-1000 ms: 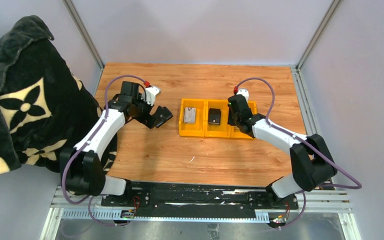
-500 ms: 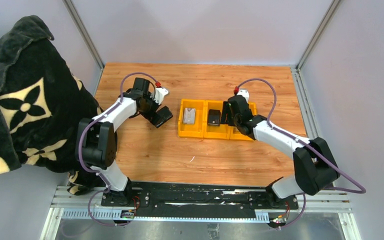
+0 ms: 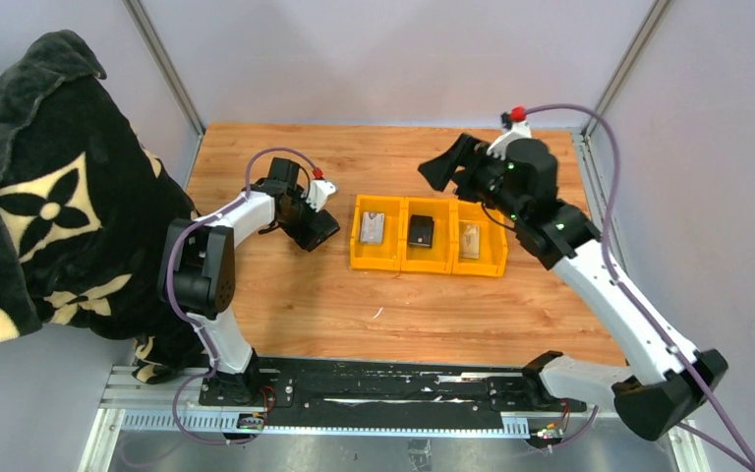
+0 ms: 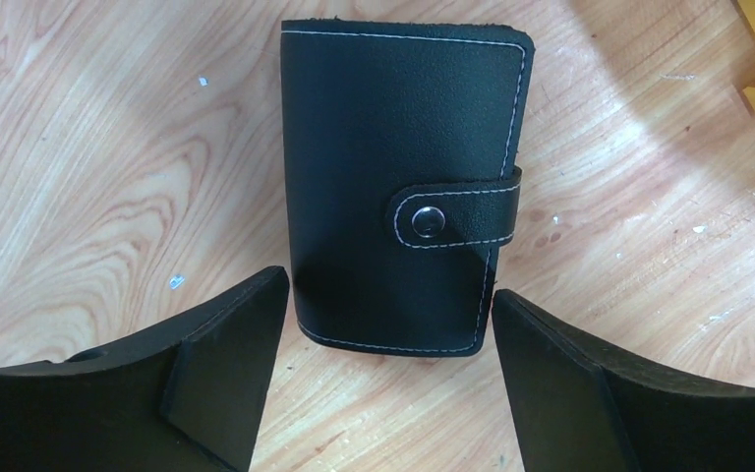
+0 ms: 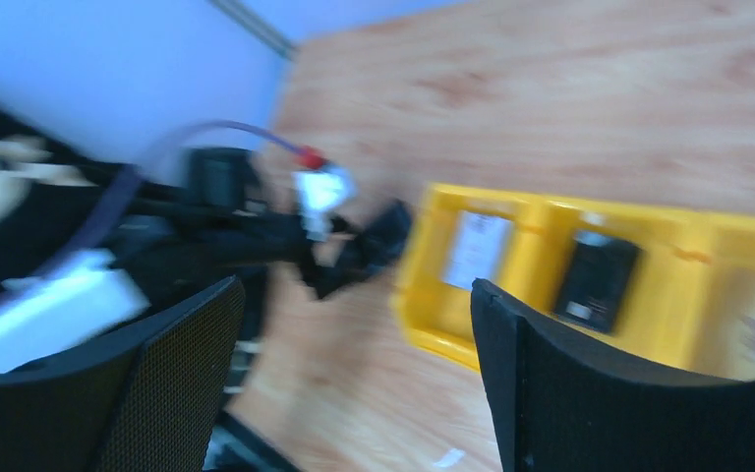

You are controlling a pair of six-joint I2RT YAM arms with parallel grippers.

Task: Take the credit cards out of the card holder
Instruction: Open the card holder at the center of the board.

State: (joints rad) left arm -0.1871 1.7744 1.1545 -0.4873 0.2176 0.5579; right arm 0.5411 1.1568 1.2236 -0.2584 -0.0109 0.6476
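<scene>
Since a second ago the right gripper has lifted off the yellow plastic three-compartment tray and swung high toward the back. The left gripper has dropped to the wooden table just left of the tray. From above, a silvery-grey flat card lies in the left compartment. A small squarish black block lies in the middle one and a tan flat card in the right.

Left wrist view: the black leather-like rectangular card holder lies flat on the wood, its short strap fastened by a metal snap. The left gripper's fingers stand spread, one on either side of the holder's near end, gripping nothing.

Right wrist view, blurred: the right gripper's fingers are wide apart and empty, with the tray far below.

With the strap fastened, closing would likely only pinch the holder or skid it across the wood. Any cards inside cannot be seen, and they would stay trapped. The right arm looks too far off to steady it.
</scene>
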